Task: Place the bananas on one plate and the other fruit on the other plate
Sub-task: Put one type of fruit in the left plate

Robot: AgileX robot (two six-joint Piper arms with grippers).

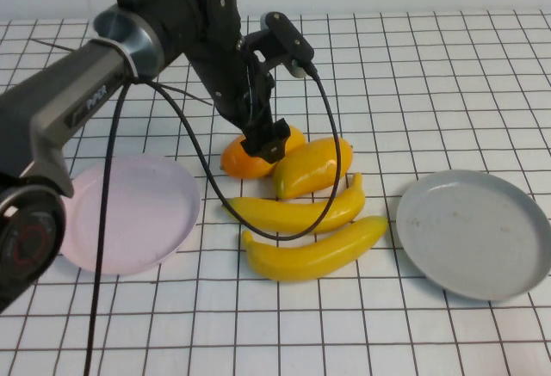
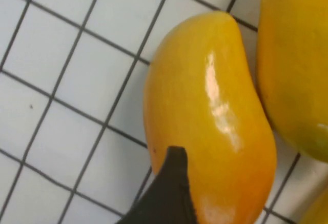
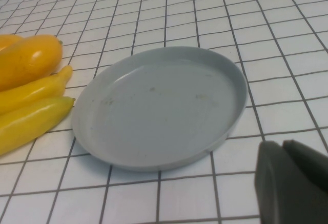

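My left gripper point(image 1: 265, 142) is low over the orange mango point(image 1: 237, 159), open, its jaws still above the fruit. In the left wrist view one dark finger point(image 2: 169, 193) shows above the mango; the other finger is out of frame. The yellow-orange mango point(image 1: 312, 166) lies right beside it point(image 2: 297, 65). Two bananas point(image 1: 297, 212) point(image 1: 314, 254) lie in front of the mangoes. The pink plate point(image 1: 129, 211) at left and the grey-blue plate point(image 1: 473, 231) at right hold nothing. My right gripper point(image 3: 282, 144) is shut and empty, near the grey-blue plate's rim point(image 3: 225, 131).
The table is a white sheet with a black grid. My left arm's black cable point(image 1: 207, 178) hangs in a loop over the bananas. The right arm is outside the high view. The right wrist view shows the bananas point(image 3: 36, 88) left of the grey-blue plate.
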